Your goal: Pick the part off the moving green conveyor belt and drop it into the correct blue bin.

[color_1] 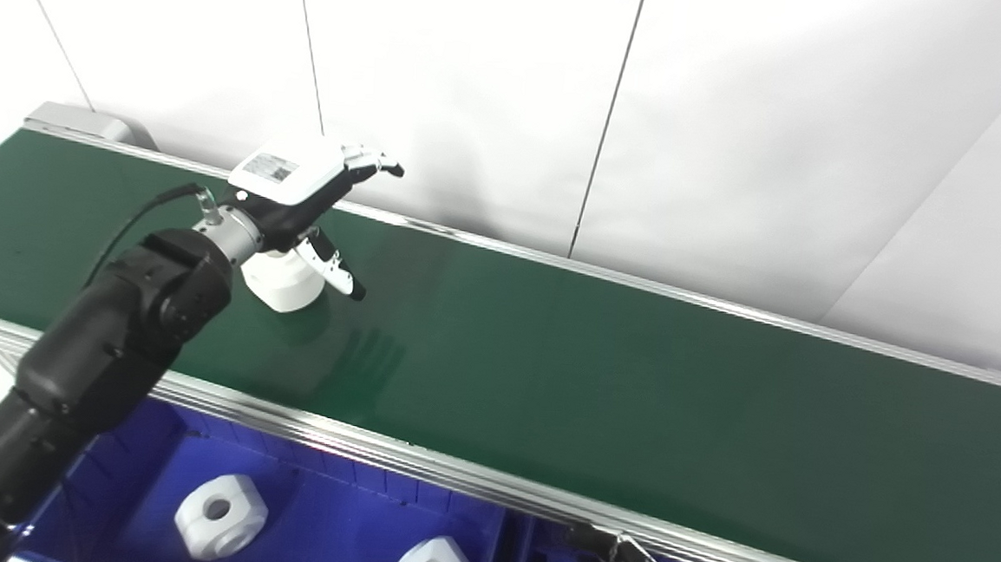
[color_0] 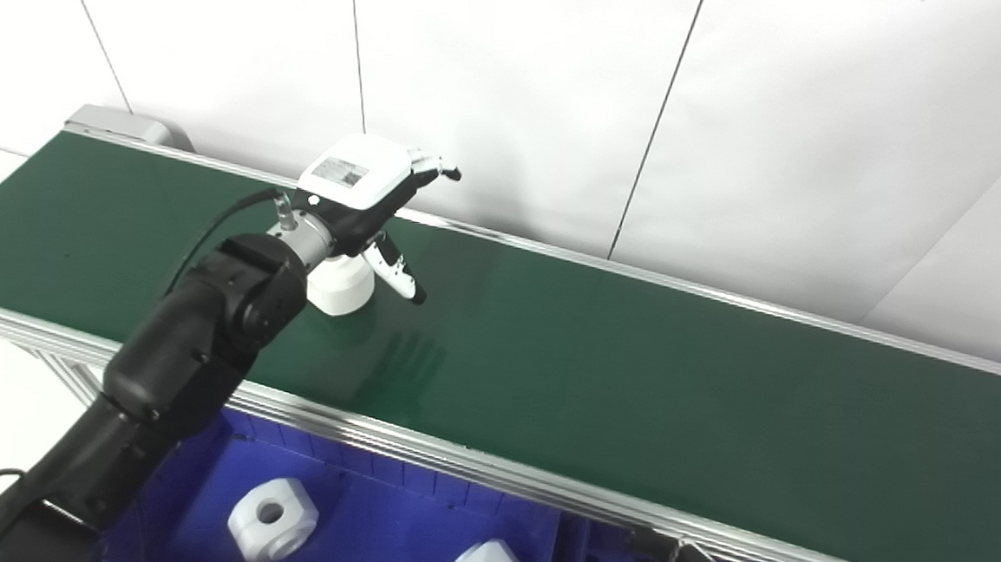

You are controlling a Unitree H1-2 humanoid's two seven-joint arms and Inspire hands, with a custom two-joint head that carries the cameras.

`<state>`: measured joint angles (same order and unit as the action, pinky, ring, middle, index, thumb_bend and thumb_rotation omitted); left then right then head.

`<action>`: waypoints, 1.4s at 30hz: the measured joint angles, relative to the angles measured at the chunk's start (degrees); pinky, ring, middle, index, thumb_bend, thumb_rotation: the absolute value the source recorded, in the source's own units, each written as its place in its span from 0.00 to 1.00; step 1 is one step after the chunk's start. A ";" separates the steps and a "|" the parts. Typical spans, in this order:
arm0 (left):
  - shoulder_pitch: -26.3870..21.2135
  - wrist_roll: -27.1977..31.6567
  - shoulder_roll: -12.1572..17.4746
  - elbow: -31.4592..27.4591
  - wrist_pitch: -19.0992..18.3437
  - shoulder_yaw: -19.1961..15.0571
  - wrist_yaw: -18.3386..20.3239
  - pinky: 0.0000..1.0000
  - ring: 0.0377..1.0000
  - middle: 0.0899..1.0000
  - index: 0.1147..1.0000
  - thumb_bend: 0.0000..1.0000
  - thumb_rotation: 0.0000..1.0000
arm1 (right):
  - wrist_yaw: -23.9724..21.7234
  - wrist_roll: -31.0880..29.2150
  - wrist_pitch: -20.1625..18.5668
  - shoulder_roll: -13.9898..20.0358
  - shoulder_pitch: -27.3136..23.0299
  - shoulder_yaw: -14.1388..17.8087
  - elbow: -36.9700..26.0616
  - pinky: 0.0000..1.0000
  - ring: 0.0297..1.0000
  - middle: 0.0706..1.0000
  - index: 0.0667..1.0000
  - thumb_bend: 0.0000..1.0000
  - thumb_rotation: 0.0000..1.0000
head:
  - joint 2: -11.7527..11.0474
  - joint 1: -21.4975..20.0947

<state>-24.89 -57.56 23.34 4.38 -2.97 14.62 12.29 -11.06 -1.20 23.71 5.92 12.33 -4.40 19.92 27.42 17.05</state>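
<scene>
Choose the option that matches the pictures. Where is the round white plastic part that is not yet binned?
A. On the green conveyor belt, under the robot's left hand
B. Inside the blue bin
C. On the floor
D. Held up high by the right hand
A: the round white plastic part stands on the green conveyor belt, directly beneath the open left hand, whose fingers are spread and not closed on it.

Bright, even light; soft sheen on belt [color_0: 634,376] (faint finger shadow); sharp focus.
</scene>
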 measured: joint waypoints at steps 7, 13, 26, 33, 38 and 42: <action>0.02 -0.46 -0.91 0.80 -2.28 1.40 -0.11 0.81 0.90 0.89 0.84 1.00 0.32 | -0.95 -0.05 0.00 -0.02 -0.13 0.62 0.05 0.71 0.76 0.77 0.75 0.74 0.96 | 0.44 0.61; -0.01 -0.51 -0.89 0.80 -4.51 2.99 2.48 0.82 0.90 0.90 0.85 1.00 0.36 | -2.74 -1.19 0.00 -0.01 -0.18 1.51 0.18 0.73 0.77 0.77 0.76 0.71 0.95 | 0.44 1.49; -3.82 -2.86 -0.04 8.70 -7.29 7.84 10.95 0.83 0.92 0.91 0.84 1.00 0.30 | -5.10 -2.20 0.00 -0.52 -0.32 3.11 0.28 0.74 0.78 0.78 0.76 0.70 0.96 | 0.53 1.50; -4.87 -4.02 -0.22 18.24 -6.40 10.15 2.18 0.75 0.83 0.84 0.78 0.98 0.17 | -5.23 -2.18 0.01 -0.73 -0.31 3.34 0.28 0.75 0.78 0.78 0.76 0.70 0.95 | 0.53 1.14; -6.89 -3.37 -1.81 25.88 -3.70 11.62 -9.53 0.68 0.76 0.76 0.71 0.87 0.10 | -5.24 -2.20 0.01 -0.94 -0.33 3.48 0.27 0.74 0.78 0.78 0.76 0.71 0.94 | 0.70 0.97; -7.45 -1.09 -2.66 30.65 1.59 11.85 -18.75 0.43 0.44 0.44 0.47 0.55 0.01 | -5.22 -2.12 0.01 -1.14 -0.32 3.48 0.27 0.74 0.78 0.78 0.76 0.71 0.95 | 0.70 0.79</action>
<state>-32.35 -58.65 20.68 35.03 -1.38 26.46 -6.46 -16.28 -3.32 23.72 4.79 12.01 -0.92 20.19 28.12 17.84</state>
